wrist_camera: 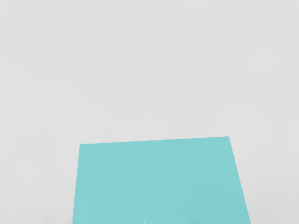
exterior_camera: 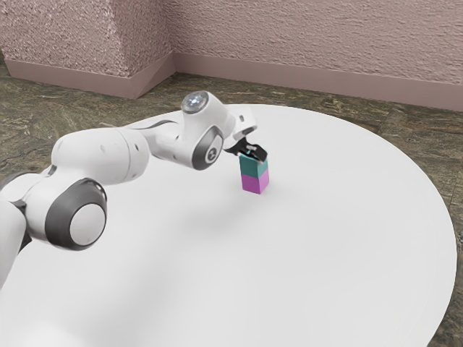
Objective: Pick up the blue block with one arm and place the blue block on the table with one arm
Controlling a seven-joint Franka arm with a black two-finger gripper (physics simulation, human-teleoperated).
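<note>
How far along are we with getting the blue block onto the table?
Done, it seems: the reach, as the gripper is right at the top of the blue block. In hand: the pick-up, though I can't tell whether the block is gripped; it sits on the purple block. Left: lifting it clear and setting it down on the table.

Smooth matt white table (exterior_camera: 340, 238); rough, plaster-like pink wall (exterior_camera: 289, 36).

The blue block (wrist_camera: 159, 182) appears close up in the wrist view — a flat, pale turquoise face, two corners showing. Beyond it and along both sides spreads the table (wrist_camera: 149, 70) — smooth, light grey.
</note>
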